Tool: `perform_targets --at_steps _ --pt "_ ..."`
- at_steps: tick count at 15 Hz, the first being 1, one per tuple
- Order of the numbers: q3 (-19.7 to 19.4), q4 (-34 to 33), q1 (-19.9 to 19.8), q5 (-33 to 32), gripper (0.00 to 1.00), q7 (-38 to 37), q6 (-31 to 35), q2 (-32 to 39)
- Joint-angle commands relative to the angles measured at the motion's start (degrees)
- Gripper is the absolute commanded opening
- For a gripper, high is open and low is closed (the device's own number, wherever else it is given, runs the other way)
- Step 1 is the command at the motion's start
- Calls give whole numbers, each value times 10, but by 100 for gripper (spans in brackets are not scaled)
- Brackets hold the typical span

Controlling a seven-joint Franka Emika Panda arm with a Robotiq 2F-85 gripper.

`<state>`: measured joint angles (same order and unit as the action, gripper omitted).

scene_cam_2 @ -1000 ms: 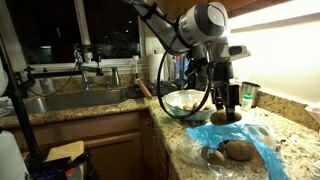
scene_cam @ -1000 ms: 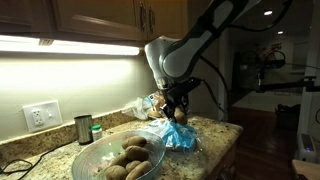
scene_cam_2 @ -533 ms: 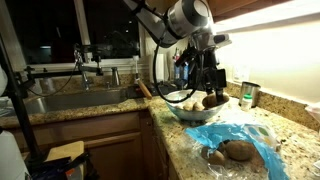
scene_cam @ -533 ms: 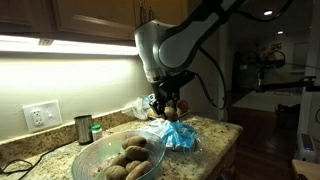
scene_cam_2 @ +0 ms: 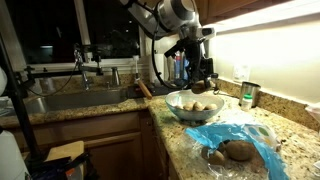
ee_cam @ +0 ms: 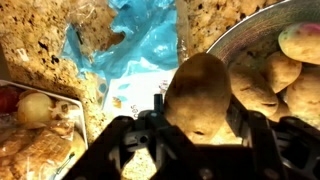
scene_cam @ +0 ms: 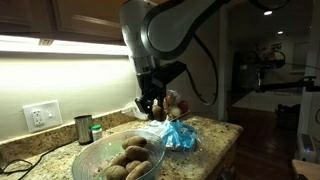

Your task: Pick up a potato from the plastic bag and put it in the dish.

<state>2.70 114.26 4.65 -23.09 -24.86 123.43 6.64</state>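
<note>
My gripper (ee_cam: 198,112) is shut on the potato (ee_cam: 200,90), a roundish brown one held between the two fingers. In both exterior views the gripper (scene_cam: 150,102) (scene_cam_2: 198,78) hangs in the air near the edge of the dish (scene_cam: 92,157) (scene_cam_2: 176,112). The dish is a wide clear bowl that holds several paler potatoes (ee_cam: 290,45); its rim (ee_cam: 235,30) shows at the upper right of the wrist view. The plastic bag (scene_cam: 178,136) (scene_cam_2: 240,135) (ee_cam: 140,40) lies crinkled on the counter, with more potatoes (scene_cam_2: 235,151) in it.
A small metal cup (scene_cam: 83,128) and a green-capped jar (scene_cam: 97,131) stand by the wall behind the dish. A sink (scene_cam_2: 70,100) lies beyond the counter's end. Packaged food (ee_cam: 35,110) sits beside the bag. Cabinets hang overhead.
My gripper has carried the potato up and away from above the plastic bag, sideways to the dish's edge. The arm has swung with it.
</note>
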Motion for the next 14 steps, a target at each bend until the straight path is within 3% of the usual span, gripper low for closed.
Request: perform_targets --at_steps 1,9,14 --pt "6 -13 5 7 36 89 -33 -11" --pt "7 -89 -5 30 36 267 -73 21" --pt "12 -169 -6 80 36 370 -91 74"
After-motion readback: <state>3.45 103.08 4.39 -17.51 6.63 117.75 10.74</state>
